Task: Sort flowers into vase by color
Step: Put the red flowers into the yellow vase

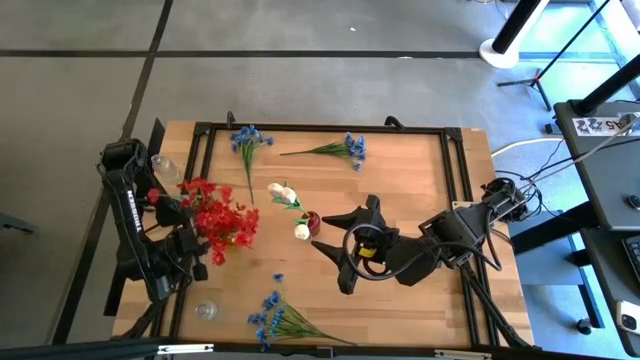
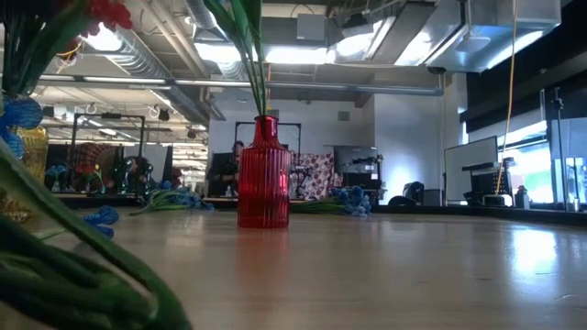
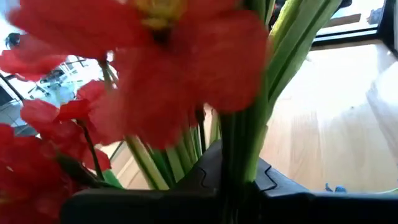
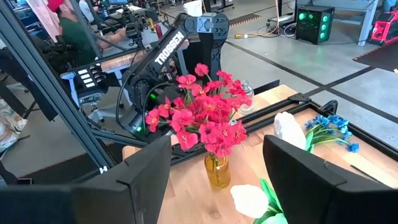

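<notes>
Red flowers [image 1: 222, 218] stand bunched in an amber glass vase [image 4: 217, 171] at the 9 o'clock side of the wooden table [image 1: 410, 195]; in the right wrist view the blooms spread above the vase neck. The left wrist view is filled by these red petals and green stems, pressed close against the left gripper [image 1: 190, 245]; its fingers are closed around the stems.

White tulip-like flowers [image 1: 287, 195] rise from a ribbed red vase [image 2: 264, 174] near the table centre, stems inside the neck.

Three blue sprigs lie loose on the wood: one blue sprig at 11 o'clock [image 1: 247, 140], a second blue sprig at 12 o'clock [image 1: 345, 149], and a blue bunch at 6 o'clock [image 1: 275, 318]. A small clear glass vessel [image 1: 207, 311] sits at 7 o'clock, its contents not discernible; another clear glass [image 1: 166, 166] sits by the left arm at 10 o'clock.

The right gripper [image 1: 338, 247] is just to the 3 o'clock side of the red vase, fingers spread wide apart and holding nothing, pointed toward the white flowers.

The left arm's forearm [image 4: 168, 45] carries the white lettering "TROSSEN". People [image 4: 78, 34] are visible at benches beyond the table.
</notes>
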